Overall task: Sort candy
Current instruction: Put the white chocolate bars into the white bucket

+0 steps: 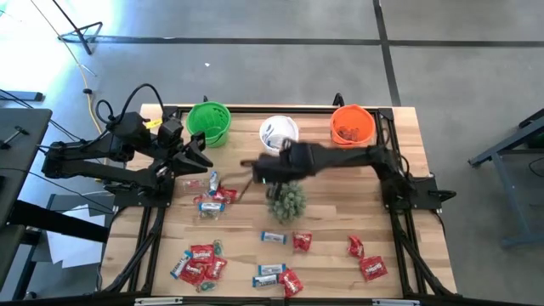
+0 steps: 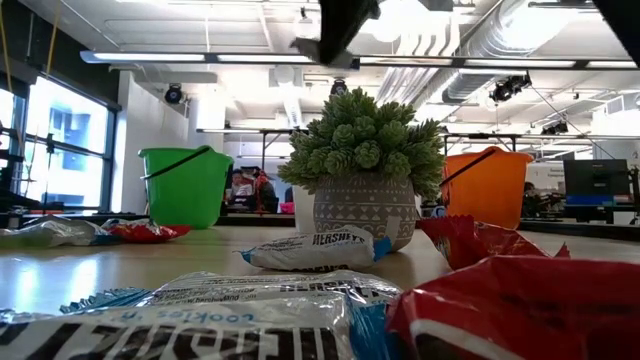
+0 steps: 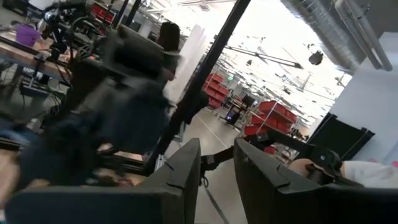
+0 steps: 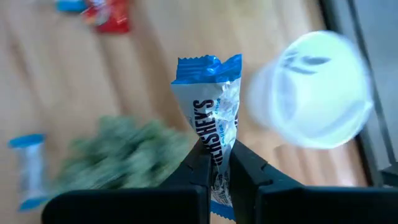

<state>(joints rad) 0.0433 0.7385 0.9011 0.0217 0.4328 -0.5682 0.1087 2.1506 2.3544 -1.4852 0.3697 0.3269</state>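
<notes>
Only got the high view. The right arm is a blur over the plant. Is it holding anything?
Observer: Yes. The right wrist view shows the right gripper with its fingers shut on a blue-and-white candy.
Operator: And the left? Anything in it?
Observer: No. The left wrist view shows the left gripper open, nothing between its fingers, aimed out at the room.
</notes>
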